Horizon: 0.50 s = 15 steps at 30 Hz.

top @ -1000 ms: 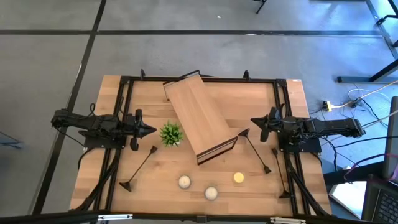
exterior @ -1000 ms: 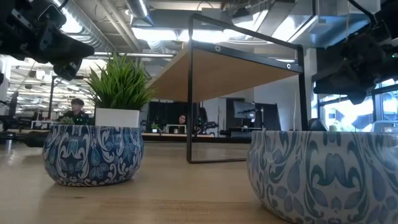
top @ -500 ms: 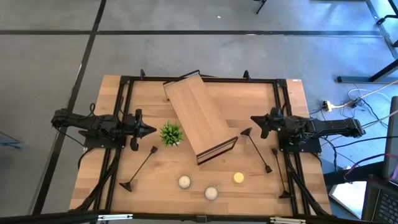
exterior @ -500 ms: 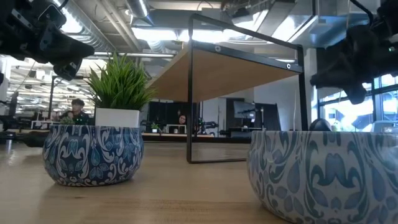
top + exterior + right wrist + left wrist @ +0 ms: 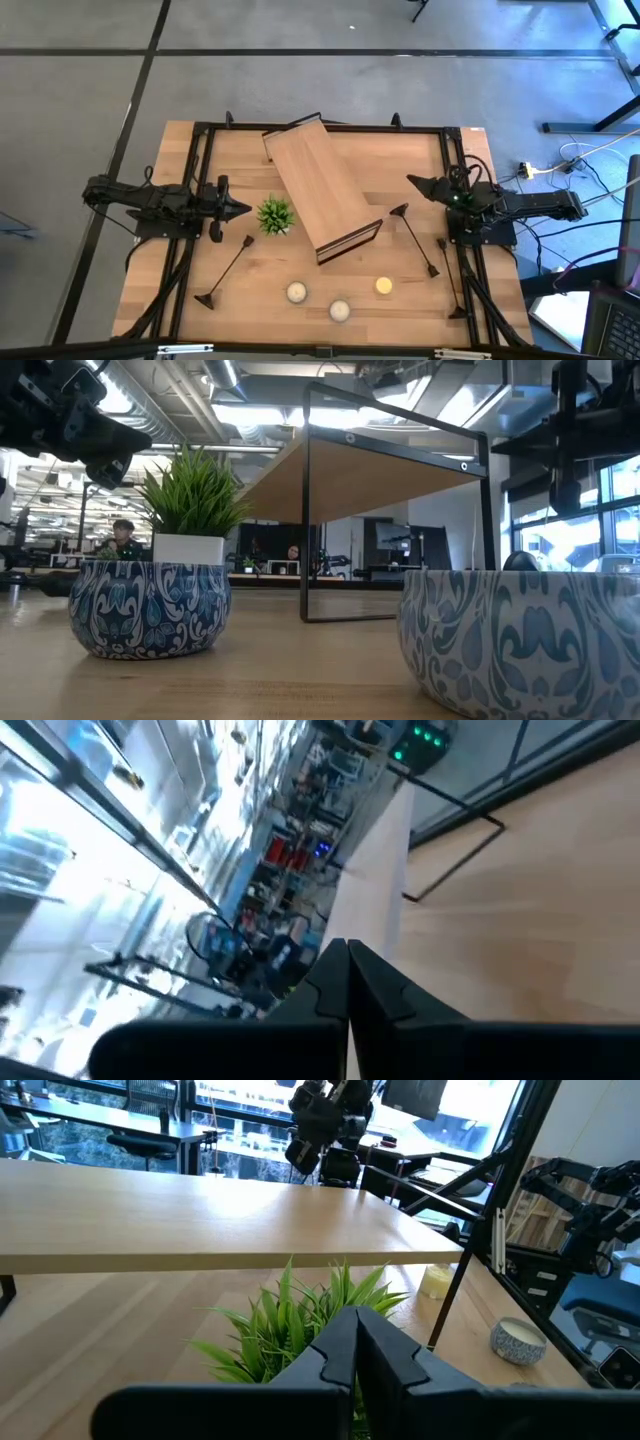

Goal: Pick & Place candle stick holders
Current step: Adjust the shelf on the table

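Right pincer [image 5: 414, 180]: you are holding it closed and empty at the right of the surface [image 5: 400, 160], just far of the nearest rod's tip.
Left pincer [image 5: 243, 209]: you are parking it closed and empty at the left, its tip just beside the little green plant [image 5: 274, 215].
Candle stick holders: three are lying flat, none yet lifted. One [image 5: 414, 242] is lying near your right pincer; one [image 5: 452, 280] is resting along the right edge; one [image 5: 224, 272] is lying near-left, well apart from the others.
Handling: you are likely dealing with light, stiff, thin metal, slippery and prone to swinging; taking the rod close to its round base looks safest.
Beyond: wooden shelf [image 5: 320, 185] is standing mid-surface; three small candles [image 5: 339, 309] are sitting along the near side.
Writing: none is legible.
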### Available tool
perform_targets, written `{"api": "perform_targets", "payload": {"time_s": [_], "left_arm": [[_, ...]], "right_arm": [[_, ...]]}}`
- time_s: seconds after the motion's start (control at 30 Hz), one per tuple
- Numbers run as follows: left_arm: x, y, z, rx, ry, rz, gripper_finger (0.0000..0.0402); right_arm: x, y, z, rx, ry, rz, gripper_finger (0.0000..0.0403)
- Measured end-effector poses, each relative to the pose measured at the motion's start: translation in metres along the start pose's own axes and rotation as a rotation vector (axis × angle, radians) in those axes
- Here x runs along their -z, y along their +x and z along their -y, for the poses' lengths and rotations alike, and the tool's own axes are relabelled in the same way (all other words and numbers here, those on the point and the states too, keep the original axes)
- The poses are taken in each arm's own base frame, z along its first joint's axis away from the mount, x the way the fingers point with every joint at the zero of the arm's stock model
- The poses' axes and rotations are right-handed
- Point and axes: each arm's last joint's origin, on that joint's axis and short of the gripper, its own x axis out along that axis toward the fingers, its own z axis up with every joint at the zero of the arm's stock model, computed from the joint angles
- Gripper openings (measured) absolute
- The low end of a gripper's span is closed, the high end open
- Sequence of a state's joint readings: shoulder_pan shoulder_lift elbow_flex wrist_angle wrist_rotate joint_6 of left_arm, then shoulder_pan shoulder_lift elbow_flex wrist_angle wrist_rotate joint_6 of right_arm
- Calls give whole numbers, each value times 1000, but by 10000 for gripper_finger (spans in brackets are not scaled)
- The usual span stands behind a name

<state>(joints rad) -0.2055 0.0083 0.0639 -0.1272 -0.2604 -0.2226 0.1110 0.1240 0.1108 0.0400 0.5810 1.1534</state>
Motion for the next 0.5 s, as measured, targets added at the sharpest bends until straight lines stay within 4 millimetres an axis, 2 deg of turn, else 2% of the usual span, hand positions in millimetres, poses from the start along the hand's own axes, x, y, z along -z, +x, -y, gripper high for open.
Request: {"api": "perform_targets", "payload": {"time_s": [0.27, 0.5], "left_arm": [[0, 0, 0, 0, 0, 0, 2], [0, 0, 0, 0, 0, 0, 2]], "right_arm": [[-4, 0, -5, -31, 11, 67, 0], [-9, -1, -15, -123, 63, 110, 0]]}}
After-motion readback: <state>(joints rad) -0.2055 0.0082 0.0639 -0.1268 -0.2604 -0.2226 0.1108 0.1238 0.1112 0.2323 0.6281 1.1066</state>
